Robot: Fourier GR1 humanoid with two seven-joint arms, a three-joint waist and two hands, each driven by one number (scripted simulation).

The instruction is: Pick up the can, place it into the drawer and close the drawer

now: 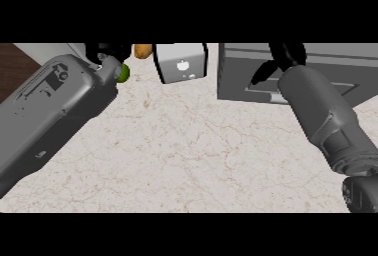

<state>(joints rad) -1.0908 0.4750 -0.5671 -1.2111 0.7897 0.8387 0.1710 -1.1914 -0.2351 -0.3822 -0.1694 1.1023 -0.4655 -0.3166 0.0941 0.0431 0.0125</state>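
We see no can in the open; our right hand (279, 62) hangs over the drawer (295, 75) at one o'clock, fingers pointing forward, whether pinching it we cannot tell. Left hand (103, 54) sits at eleven.

Two grey forearms, black right hand (284, 55)

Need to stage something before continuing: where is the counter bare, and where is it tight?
The marble counter is bare between the two forearms, below the grey box. The top edge is crowded: left hand, green item, orange item, grey box, drawer unit with right hand.
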